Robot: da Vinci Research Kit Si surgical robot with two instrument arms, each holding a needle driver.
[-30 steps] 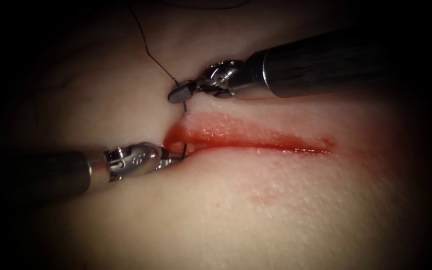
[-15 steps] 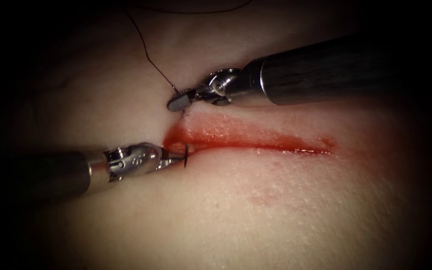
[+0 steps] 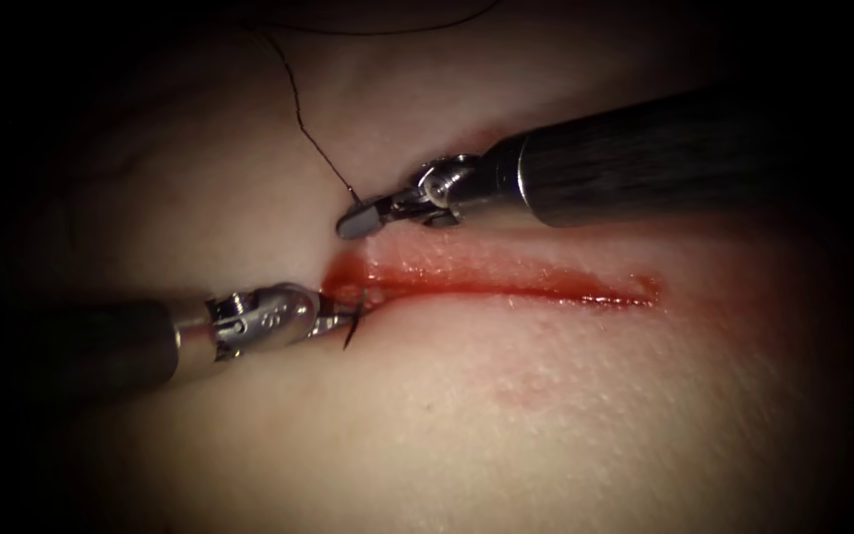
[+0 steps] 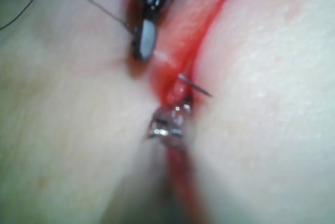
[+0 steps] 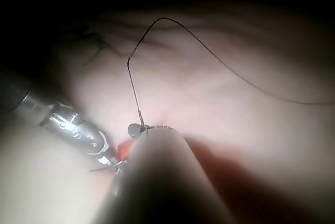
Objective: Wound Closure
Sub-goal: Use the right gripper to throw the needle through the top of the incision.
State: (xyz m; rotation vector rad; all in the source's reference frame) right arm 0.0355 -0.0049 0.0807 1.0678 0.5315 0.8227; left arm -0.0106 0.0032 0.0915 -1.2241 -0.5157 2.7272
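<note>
My right fingers [image 3: 353, 223] grip the needle's [image 3: 352, 331] tail where the thread [image 3: 300, 111] joins. My left fingers [image 3: 333, 316] are beside its tip, emerging from the tissue [image 3: 546, 396] at the cut's [image 3: 506, 285] left end.

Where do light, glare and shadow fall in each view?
Endoscope view: light pools on the tissue, edges dark; glare on the right tool, shut on the needle at its tail, thread trailing. Left wrist view: glare on the left tool, hold unclear, beside the needle protruding at the cut's left end. Right wrist view: shaft shadows tissue.
</note>
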